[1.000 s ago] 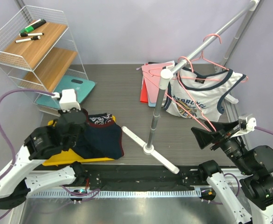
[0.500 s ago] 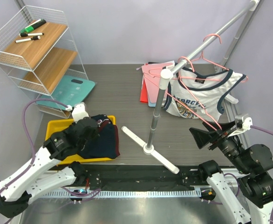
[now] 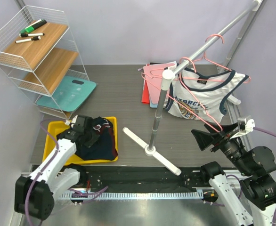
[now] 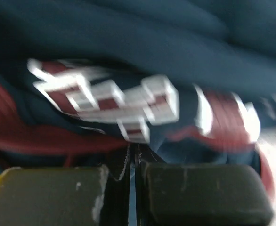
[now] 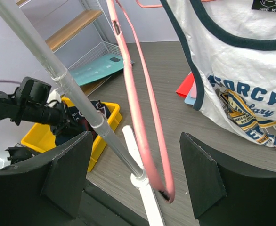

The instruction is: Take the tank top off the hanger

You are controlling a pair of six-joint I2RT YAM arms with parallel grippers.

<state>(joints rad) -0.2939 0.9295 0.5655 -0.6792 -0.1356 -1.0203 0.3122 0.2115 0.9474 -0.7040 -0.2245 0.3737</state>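
With the right gripper (image 5: 136, 155) spread wide near the rail (image 3: 201, 49) and nothing clamped, the tank top (image 3: 201, 96), hung from that rail on a pink hanger (image 3: 223, 80), is judged light, limp and stretchy, best pinched at a shoulder strap

Setting: a robotics test cell in a laboratory.

Indicators:
- Plain pale lilac wall panels (image 3: 128, 28) enclose a single dark grey wood-grain tabletop (image 3: 114, 94).
- Two white-and-black robot arms (image 3: 53, 165) are bolted to a slotted aluminium rail (image 3: 142, 194) at the near edge, with an exposed purple cable (image 3: 272, 135) running to the right arm.
- Household items are laid out as props: a white wire rack with wooden shelves (image 3: 55, 63), a teal cutting board (image 3: 74, 92), a yellow plastic bin (image 3: 51, 141), and a silver metal garment rail (image 3: 157, 117) carrying pink wire hangers (image 3: 213, 40).
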